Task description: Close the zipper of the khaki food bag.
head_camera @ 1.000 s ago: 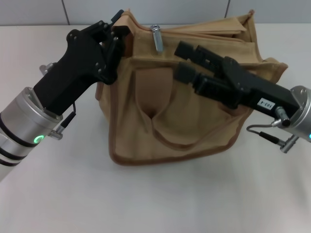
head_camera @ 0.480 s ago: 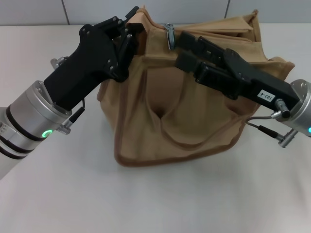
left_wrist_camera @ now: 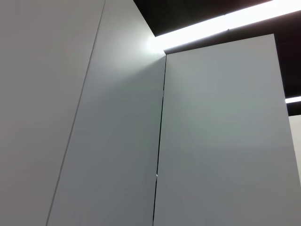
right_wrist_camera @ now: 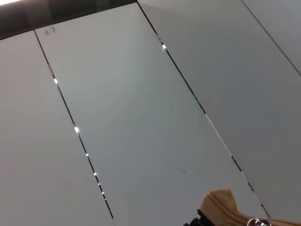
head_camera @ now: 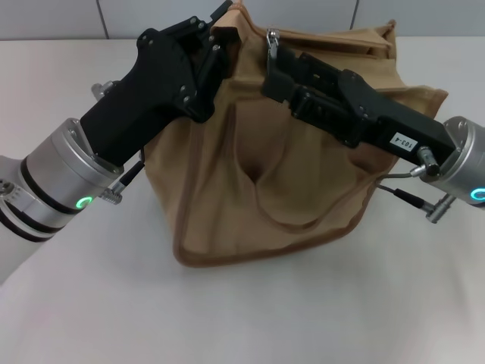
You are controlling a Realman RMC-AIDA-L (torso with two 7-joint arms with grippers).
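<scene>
The khaki food bag (head_camera: 250, 182) sits in the middle of the table in the head view. My left gripper (head_camera: 218, 47) is shut on the bag's top left corner and holds the fabric up in a peak. The zipper's silver pull tab (head_camera: 271, 36) hangs down from the bag's top edge. My right gripper (head_camera: 268, 73) is at the top of the bag with its jaws apart, and its upper fingertip (head_camera: 274, 59) is right below the pull tab. The right wrist view shows only a bit of khaki fabric (right_wrist_camera: 220, 206), a silver zipper piece and a black gripper tip against wall panels.
The white table (head_camera: 227, 311) stretches around the bag on all sides. A grey wall (head_camera: 61, 19) runs along the table's far edge. The looped handle (head_camera: 303, 216) hangs down the bag's front face. The left wrist view shows only wall panels and the dark ceiling with lights.
My left gripper has moved right and away with the bag's corner. The pull tab moved right and up. My right gripper closed in on the tab.
</scene>
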